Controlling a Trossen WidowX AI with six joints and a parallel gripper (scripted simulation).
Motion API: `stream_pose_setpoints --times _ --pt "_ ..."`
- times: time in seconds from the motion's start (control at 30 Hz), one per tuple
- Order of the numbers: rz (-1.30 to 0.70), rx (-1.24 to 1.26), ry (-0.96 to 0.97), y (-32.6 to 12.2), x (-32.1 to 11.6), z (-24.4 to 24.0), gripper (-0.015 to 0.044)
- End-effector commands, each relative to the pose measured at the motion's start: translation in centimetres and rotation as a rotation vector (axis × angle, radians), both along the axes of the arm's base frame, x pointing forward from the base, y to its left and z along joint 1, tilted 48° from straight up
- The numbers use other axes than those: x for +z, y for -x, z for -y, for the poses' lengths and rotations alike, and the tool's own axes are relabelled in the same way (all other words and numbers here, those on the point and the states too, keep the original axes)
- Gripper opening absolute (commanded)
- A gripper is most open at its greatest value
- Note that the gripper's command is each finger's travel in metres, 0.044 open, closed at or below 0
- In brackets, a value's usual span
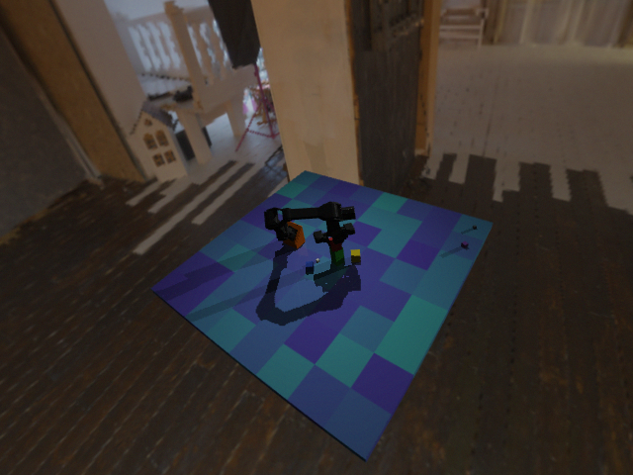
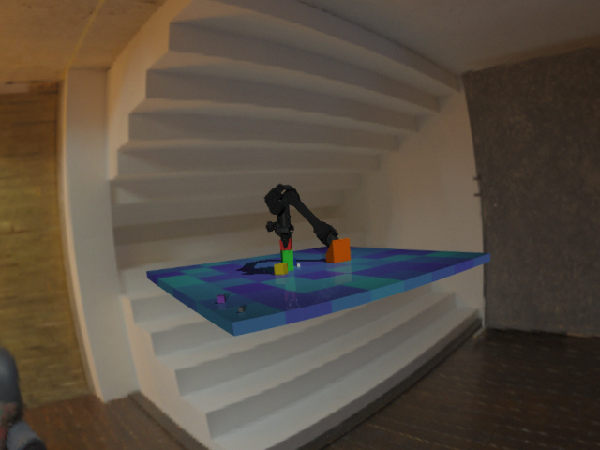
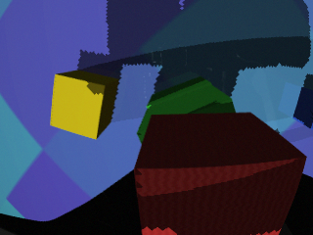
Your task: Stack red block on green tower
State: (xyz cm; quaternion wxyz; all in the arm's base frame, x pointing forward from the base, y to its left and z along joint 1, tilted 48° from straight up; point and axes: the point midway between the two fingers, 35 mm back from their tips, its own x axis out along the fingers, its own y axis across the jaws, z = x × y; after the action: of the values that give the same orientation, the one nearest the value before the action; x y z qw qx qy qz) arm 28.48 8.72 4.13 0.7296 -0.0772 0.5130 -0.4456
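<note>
The yellow block (squat) crowds the green tower's side.

In the top view, the green rectangular tower stands on the chequered tabletop between the blue cube, left, and the yellow cube, right. The red block is directly above the tower.

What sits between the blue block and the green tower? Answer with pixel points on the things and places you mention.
A small white cube (image 1: pixel 317 260) lies between the blue block (image 1: pixel 309 267) and green tower (image 1: pixel 337 256), seen in the top view.
</note>
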Motion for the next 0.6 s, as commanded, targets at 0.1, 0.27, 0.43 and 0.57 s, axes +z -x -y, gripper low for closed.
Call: stream_pose_setpoints --times 0.1,0.27,0.43,0.57 --pt "0.0 0.005 0.002 -0.06 0.06 -0.01 0.0" --pt "0.0 0.0 0.0 0.0 0.0 -0.01 0.0105" --pt "0.0 0.0 0.0 0.0 0.0 -0.01 0.0236" --pt "0.0 0.0 0.0 0.0 0.0 -0.01 0.0341"
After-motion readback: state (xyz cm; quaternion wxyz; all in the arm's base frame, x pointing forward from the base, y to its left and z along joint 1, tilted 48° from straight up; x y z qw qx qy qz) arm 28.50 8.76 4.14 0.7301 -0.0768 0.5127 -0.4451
